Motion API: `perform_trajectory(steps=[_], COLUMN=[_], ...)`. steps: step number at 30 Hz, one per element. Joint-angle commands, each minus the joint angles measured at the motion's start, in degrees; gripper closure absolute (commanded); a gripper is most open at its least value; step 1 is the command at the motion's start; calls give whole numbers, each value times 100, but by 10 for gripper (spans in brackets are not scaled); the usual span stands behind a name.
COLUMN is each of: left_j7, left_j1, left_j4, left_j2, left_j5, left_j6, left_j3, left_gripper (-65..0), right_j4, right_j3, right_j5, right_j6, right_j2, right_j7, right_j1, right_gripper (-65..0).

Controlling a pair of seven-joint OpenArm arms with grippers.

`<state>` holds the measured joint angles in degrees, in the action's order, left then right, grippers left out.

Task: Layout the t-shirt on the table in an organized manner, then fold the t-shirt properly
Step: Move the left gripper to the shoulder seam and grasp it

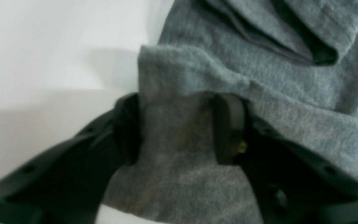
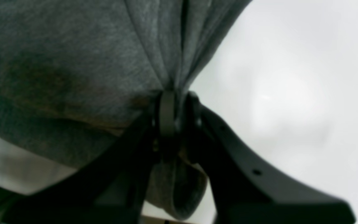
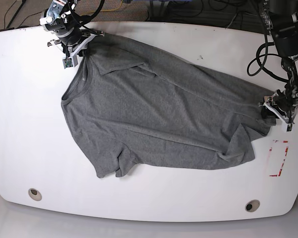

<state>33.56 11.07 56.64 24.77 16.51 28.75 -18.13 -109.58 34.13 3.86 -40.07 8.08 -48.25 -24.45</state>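
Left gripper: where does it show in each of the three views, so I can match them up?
Left wrist: left gripper, lower centre, its two pads either side of a fold of the t-shirt.
Right wrist: not in it; that is the right gripper, pinched on cloth.
Base: at the right edge, at the shirt's corner.
Shared landmark: the grey t-shirt on the white table.

Tangled black and yellow cables [image 3: 188, 10] on the dark floor [image 3: 20, 12] beyond the far edge.
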Motion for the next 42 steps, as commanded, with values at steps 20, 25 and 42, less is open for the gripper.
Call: perform_trajectory(steps=[20, 25, 42], left_j7=[1378, 1853, 2556], left_j1=[-1393, -1850, -2711], left_j4=[1865, 2481, 3852], left_j2=[-187, -381, -882], left_j5=[-12, -29, -47], left_j6=[285, 540, 901], left_j3=[-1031, -1312, -1523], left_gripper=[-43, -43, -43], right_j4=[-79, -79, -211], right_j3=[-6, -6, 2], right_j5=[5, 5, 5], right_j6=[7, 7, 7], right_j2=[-794, -961, -1093], right_j7=[29, 29, 29], right_j1=[216, 199, -127], right_gripper=[-63, -63, -63])
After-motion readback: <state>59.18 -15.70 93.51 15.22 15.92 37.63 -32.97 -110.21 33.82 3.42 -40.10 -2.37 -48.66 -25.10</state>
